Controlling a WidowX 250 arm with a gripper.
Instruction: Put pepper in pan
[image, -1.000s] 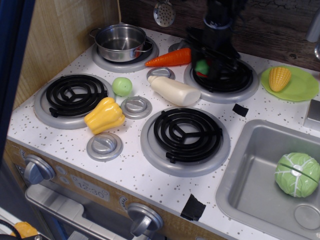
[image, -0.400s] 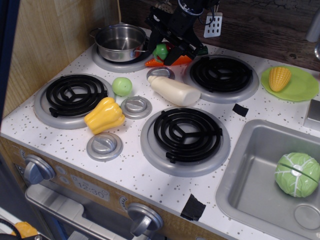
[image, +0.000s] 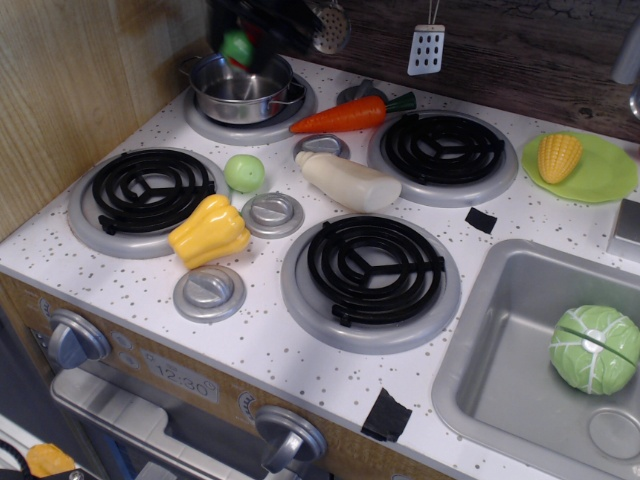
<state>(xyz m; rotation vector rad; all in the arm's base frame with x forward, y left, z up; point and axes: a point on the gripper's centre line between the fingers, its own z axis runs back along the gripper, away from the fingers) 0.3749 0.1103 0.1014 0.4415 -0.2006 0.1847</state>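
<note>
Now | tool moved left over pan | pinching pepper | carrot uncovered

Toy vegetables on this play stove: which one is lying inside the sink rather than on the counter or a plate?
The green cabbage. It alone sits in the steel sink; the carrot and yellow bell pepper lie on the counter, the corn on a green plate.

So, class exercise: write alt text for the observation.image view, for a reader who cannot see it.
A blurred dark gripper holds the pepper just above the pan on the back-left burner of a toy stove. Nearby lie a carrot, a white bottle and a yellow bell pepper.
</note>
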